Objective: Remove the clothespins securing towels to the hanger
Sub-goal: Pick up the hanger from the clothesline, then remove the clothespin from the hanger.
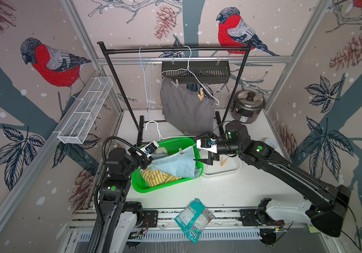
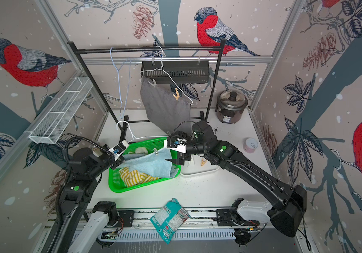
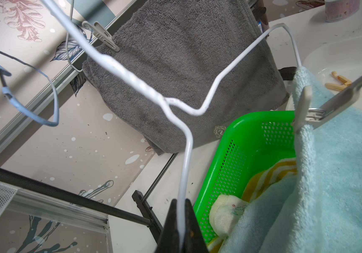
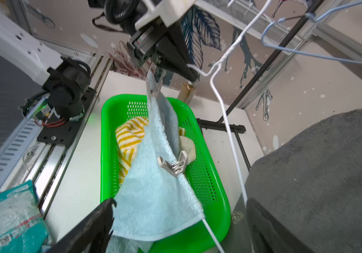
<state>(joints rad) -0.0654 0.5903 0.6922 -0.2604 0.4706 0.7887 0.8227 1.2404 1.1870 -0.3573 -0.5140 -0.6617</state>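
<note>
My left gripper [image 3: 183,210] is shut on a white wire hanger [image 3: 187,153] and holds it over a green basket [image 1: 153,189]. A light blue towel [image 1: 175,164] hangs from that hanger, pinned by two grey clothespins [image 1: 181,151] [image 4: 173,164]. My right gripper [image 1: 205,161] [image 4: 180,219] is open at the towel's right corner and holds nothing. The yellow striped towel [image 1: 156,177] lies in the basket. On the rack, the dark grey towel [image 1: 186,107] hangs from another white hanger, held by a grey clothespin [image 1: 176,82] and a wooden one [image 1: 200,94].
A white tray [image 1: 223,172] right of the basket holds a loose wooden clothespin [image 1: 224,161]. A bare blue hanger [image 1: 146,83] hangs on the black rack [image 1: 175,48]. A rice cooker [image 1: 249,106] stands back right, a can [image 2: 250,145] nearer, a teal packet [image 1: 194,219] at the front.
</note>
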